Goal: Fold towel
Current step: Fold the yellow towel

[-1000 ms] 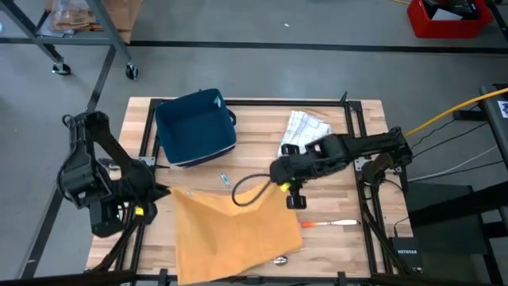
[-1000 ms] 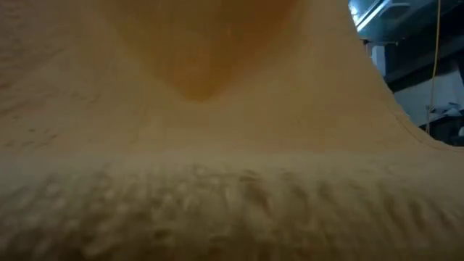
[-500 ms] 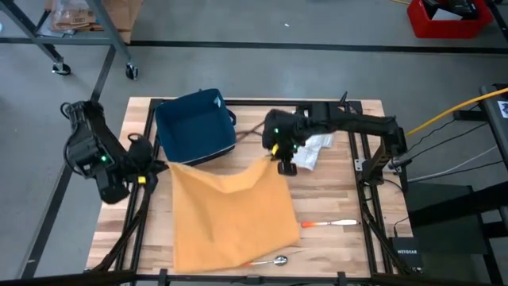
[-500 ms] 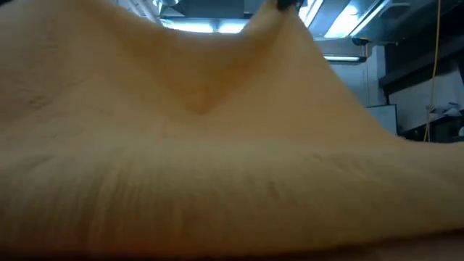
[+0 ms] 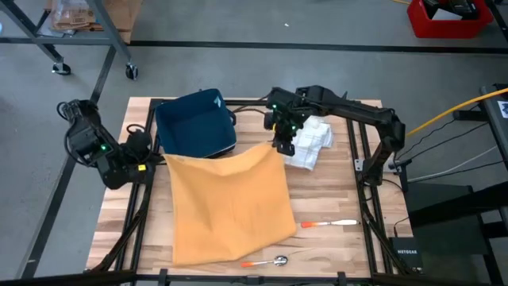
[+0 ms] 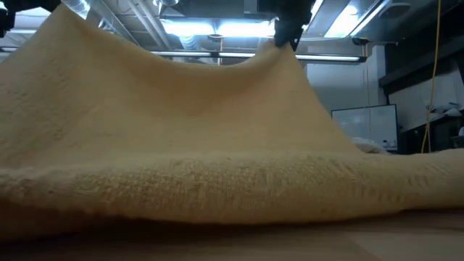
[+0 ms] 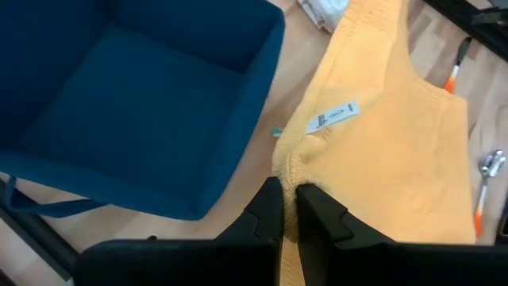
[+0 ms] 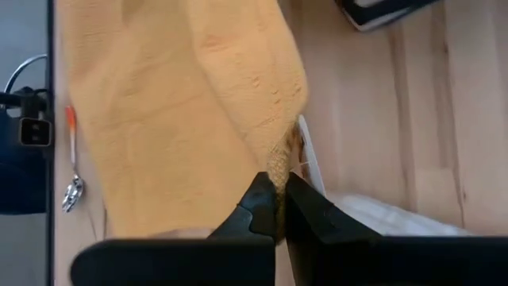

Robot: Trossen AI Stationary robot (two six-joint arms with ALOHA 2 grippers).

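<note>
I've just pulled the towel (image 5: 228, 206) back across the table (image 5: 341, 199), spreading it nearly flat, ready for a fold. My left gripper (image 5: 143, 165) pinches its far-left corner beside the blue bin (image 5: 194, 127), my right gripper (image 5: 279, 144) pinches the far-right corner by the white cloth (image 5: 311, 143). Its long axis runs from me toward the near edge.

White tag (image 7: 332, 117) on yellow towel (image 7: 389, 135); print unreadable.
</note>
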